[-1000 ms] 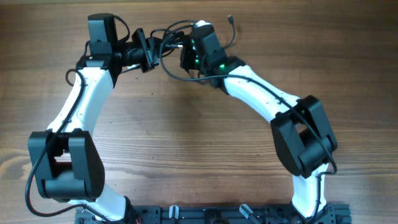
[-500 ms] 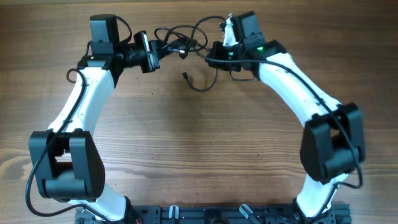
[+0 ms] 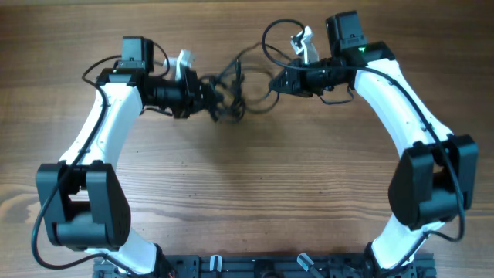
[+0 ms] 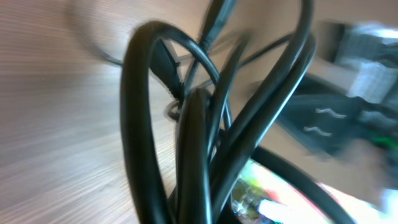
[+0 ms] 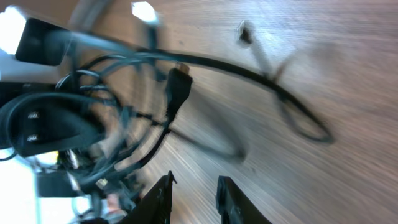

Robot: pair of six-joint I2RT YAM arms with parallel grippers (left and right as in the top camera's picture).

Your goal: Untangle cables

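Observation:
The cables (image 3: 231,91) are a loose black tangle above the wooden table at back centre, motion-blurred. My left gripper (image 3: 208,99) is shut on the tangle's left side; in the left wrist view thick black loops (image 4: 193,124) fill the frame and hide the fingers. My right gripper (image 3: 279,82) is just right of the tangle. In the right wrist view its fingers (image 5: 194,194) are apart with only bare wood between them. There a strand (image 5: 249,71) curves over the table and a plug end (image 5: 176,84) hangs from the tangle.
The wooden table (image 3: 247,177) stretches in front of both arms. A black rail (image 3: 255,266) with the arm bases runs along the front edge. The left arm's black wrist (image 5: 43,124) shows at the left of the right wrist view.
My right gripper has swung from beside the left gripper out to the right. My left gripper has moved down and toward the front with the tangle. The cables have spread out between them.

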